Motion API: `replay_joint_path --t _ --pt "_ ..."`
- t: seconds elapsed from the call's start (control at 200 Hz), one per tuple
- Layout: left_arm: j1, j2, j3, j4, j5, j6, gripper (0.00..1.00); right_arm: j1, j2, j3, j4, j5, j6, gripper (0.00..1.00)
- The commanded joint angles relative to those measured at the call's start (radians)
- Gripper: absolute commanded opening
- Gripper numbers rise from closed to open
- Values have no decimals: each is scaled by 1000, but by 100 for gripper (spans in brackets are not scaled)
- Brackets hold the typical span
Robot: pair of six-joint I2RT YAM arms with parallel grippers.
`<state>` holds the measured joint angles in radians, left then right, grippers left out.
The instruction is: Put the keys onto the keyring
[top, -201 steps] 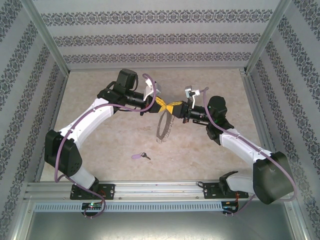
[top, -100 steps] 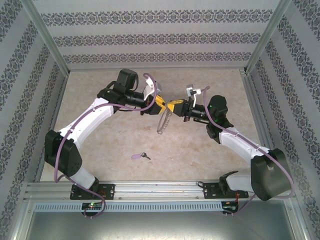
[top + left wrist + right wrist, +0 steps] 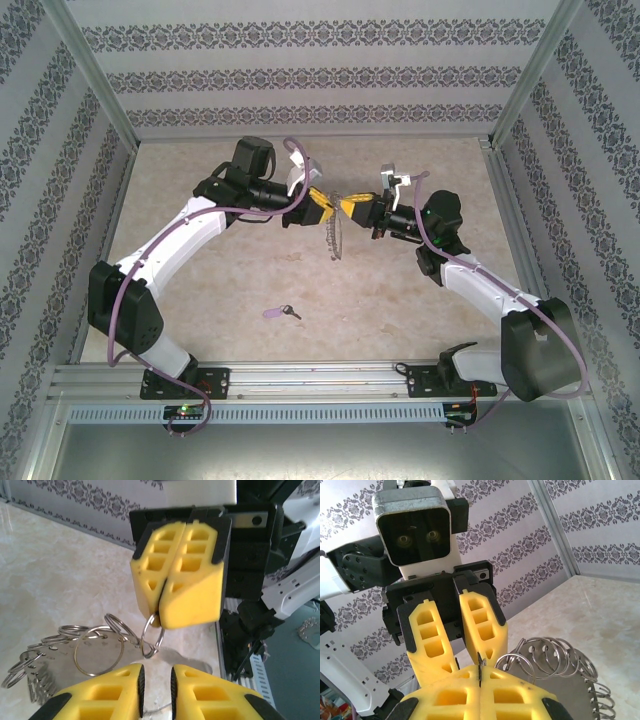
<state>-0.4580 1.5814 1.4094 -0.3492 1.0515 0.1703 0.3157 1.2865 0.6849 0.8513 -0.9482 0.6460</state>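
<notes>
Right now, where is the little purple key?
In the overhead view the key lies on the table, near the front edge and slightly left of centre, apart from the keyring held up farther back.

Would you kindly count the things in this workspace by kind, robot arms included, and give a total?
key: 1
keyring: 1
robot arms: 2
total: 4

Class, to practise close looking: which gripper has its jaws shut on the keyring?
The right gripper: it pinches a small loop of the keyring, while the left gripper has its fingers apart.
</notes>
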Motion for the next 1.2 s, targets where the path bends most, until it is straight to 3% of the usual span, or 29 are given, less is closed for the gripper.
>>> replay_joint_path --t 0.0,0.355,0.485,0.764,1.194 --pt "5 -34 -63 232 76 -218 25 -9 -8 11 79 -11 4 0" --pt "38 -22 -228 838 100 -743 29 -10 -4 15 99 3 20 0" --pt "45 -2 -260 1005 111 -868 29 -10 -3 19 106 4 26 0" --pt "43 23 -280 1110 134 -941 27 -15 -4 19 109 18 27 0" --pt "27 26 -292 992 131 -838 27 -26 2 23 129 26 46 0"
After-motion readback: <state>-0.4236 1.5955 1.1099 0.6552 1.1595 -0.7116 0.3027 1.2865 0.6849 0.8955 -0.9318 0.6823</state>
